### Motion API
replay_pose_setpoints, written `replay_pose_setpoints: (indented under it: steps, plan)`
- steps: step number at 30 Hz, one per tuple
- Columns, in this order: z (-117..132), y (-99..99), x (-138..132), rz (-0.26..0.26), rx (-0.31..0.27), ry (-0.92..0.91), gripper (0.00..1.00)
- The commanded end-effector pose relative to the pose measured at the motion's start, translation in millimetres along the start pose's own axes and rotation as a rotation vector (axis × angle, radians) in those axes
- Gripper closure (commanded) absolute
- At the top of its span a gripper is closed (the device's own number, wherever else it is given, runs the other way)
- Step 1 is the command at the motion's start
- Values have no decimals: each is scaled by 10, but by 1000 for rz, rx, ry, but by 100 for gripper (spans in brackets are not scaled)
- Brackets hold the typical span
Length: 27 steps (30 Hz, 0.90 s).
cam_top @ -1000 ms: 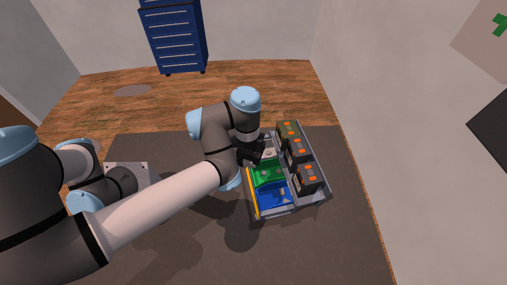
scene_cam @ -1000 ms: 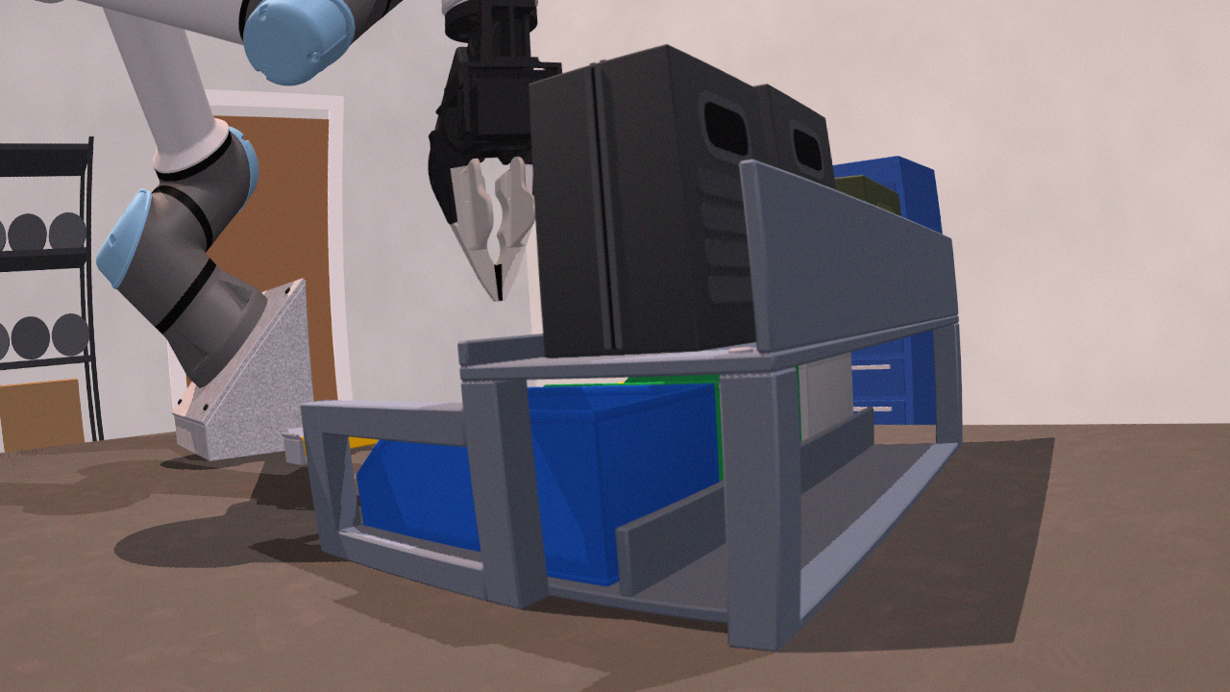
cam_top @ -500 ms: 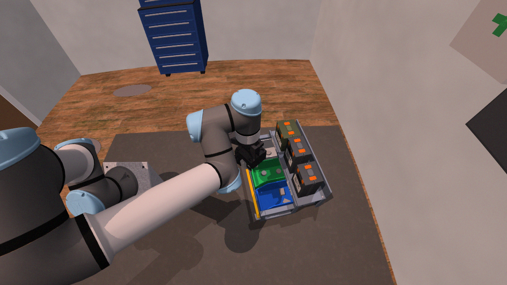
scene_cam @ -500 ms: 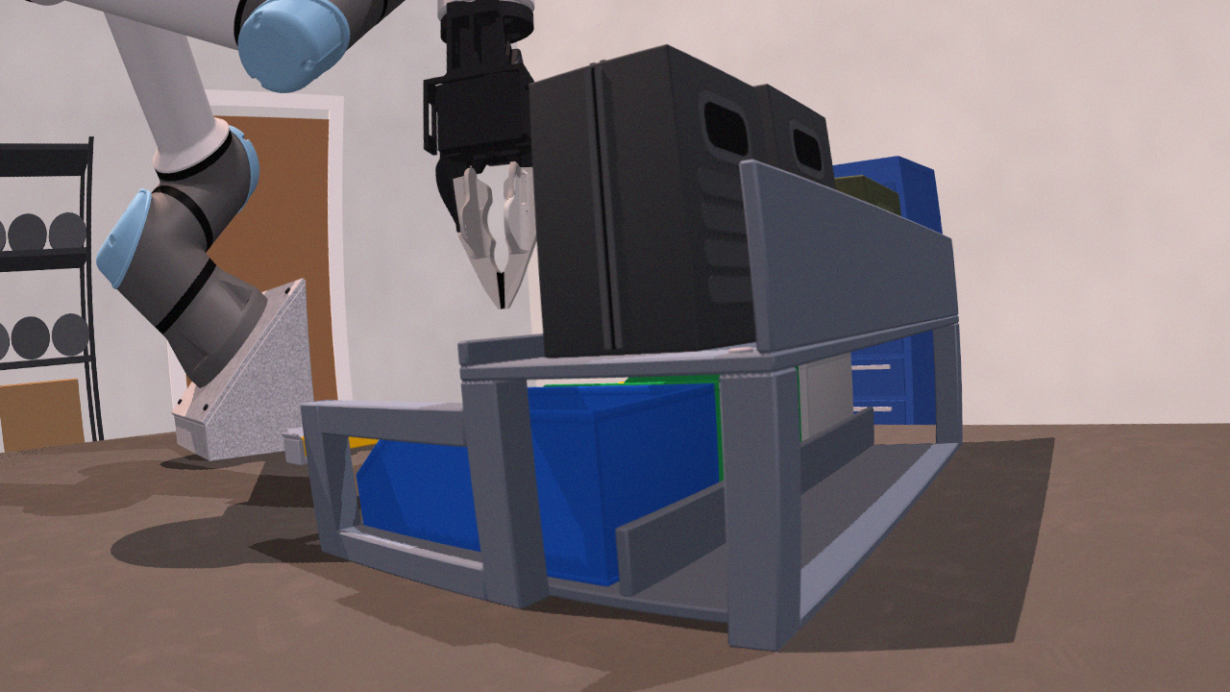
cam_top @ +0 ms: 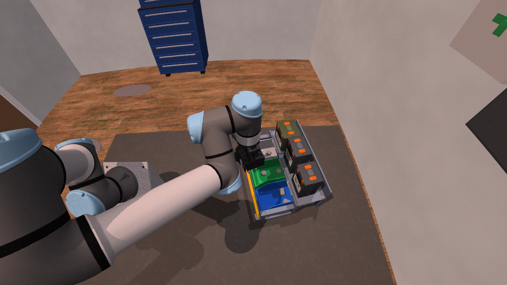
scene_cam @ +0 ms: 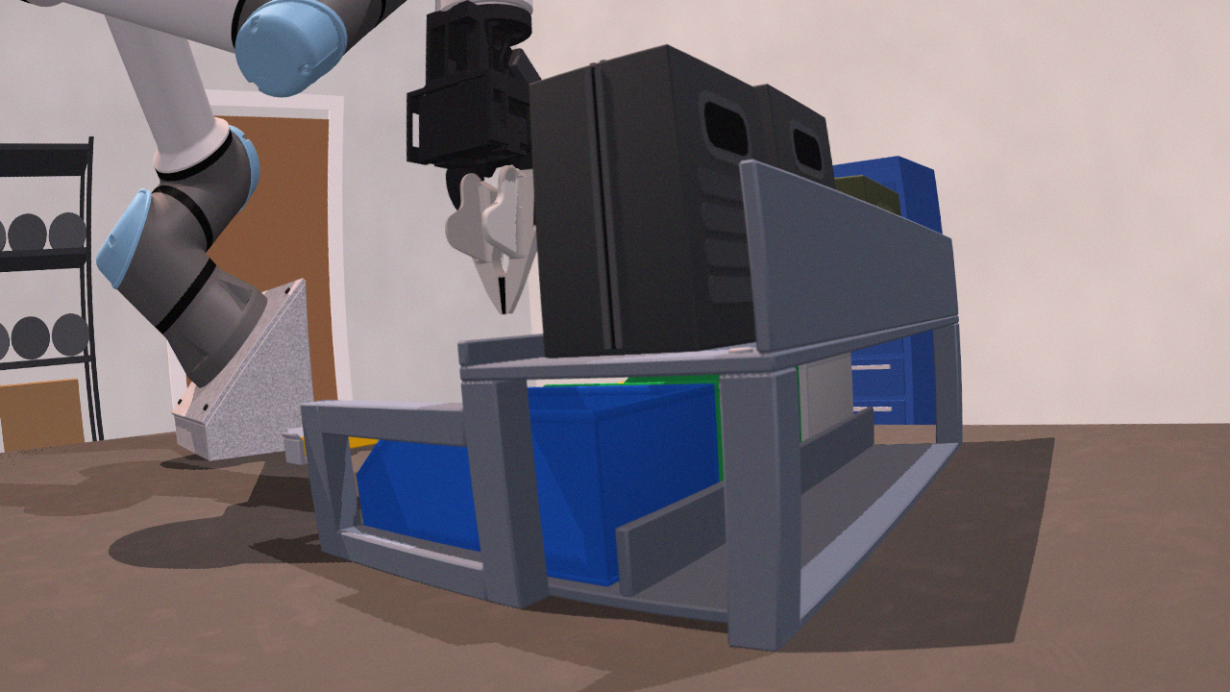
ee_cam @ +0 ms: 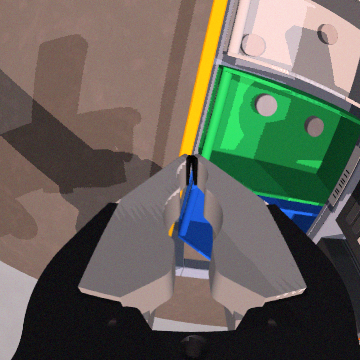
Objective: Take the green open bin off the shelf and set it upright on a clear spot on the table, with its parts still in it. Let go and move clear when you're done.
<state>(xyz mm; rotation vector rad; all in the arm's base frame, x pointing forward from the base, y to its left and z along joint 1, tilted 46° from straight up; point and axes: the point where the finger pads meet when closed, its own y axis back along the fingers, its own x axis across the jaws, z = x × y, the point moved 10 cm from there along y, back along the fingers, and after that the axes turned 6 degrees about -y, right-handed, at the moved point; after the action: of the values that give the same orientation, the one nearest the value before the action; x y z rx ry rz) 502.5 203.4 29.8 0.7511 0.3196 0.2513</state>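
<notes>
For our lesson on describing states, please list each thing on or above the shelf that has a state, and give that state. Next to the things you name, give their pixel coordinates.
Claw (cam_top: 250, 168) (scene_cam: 503, 311) (ee_cam: 191, 157): shut, nothing held, above the shelf.
Green bin (cam_top: 269, 179) (ee_cam: 295, 150): open-topped, upright, on the shelf, two round parts inside.
Blue bin (cam_top: 269, 200) (scene_cam: 537, 481): open-topped, upright, holding parts.
Black cases (cam_top: 309, 180) (scene_cam: 636, 214): closed, standing.

Glossy green plastic-looking bin (cam_top: 271, 179) (ee_cam: 280, 150), matt grey metal-looking shelf (cam_top: 324, 177) (scene_cam: 761, 516), smooth grey fingers (scene_cam: 512, 275), wood-grained floor (cam_top: 219, 81)
</notes>
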Motion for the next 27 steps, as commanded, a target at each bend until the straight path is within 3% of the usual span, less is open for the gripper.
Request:
replay_pose_setpoints:
  steps: [1,25,26,27]
  plan:
    - [6,-3,16,-2,-2,-80,100]
    - [17,-14,30,-2,-2,-177,100]
    - [17,-14,30,-2,-2,-177,74]
    - [17,-14,30,-2,-2,-177,74]
